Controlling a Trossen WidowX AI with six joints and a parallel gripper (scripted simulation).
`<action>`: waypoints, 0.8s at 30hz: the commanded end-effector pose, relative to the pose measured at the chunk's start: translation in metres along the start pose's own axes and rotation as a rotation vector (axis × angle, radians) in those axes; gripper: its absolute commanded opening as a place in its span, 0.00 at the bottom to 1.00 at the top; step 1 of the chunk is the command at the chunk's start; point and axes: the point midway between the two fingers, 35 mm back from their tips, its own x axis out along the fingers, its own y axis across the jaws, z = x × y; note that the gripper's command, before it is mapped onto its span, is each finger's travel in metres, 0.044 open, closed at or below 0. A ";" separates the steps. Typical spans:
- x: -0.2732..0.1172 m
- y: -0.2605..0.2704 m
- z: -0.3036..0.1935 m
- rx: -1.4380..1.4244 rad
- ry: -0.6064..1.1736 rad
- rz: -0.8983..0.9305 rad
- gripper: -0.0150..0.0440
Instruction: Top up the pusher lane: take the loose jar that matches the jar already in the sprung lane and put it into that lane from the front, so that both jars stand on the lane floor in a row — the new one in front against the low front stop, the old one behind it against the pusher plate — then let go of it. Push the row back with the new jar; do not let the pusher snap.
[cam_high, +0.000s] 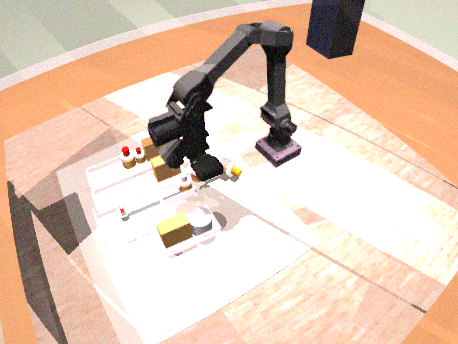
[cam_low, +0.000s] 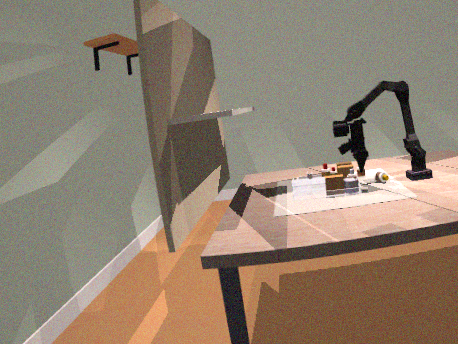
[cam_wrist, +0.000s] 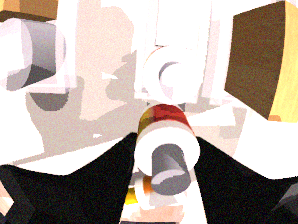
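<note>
Top view: the gripper (cam_high: 200, 172) is hanging at frame center, just before the lane jar (cam_high: 185, 182).

Exterior view: detail is too small to judge alignment.

Wrist view: the fingers are clamping the held jar (cam_wrist: 166, 152) at lower center; it is probably facing the lane jar's mouth. Push it in squarely and slowly.
</note>
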 end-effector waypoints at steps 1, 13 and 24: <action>0.000 -0.001 0.003 0.002 -0.003 -0.005 0.25; 0.000 -0.001 0.008 0.002 -0.004 -0.005 0.25; 0.000 -0.001 0.013 0.002 -0.004 -0.005 0.25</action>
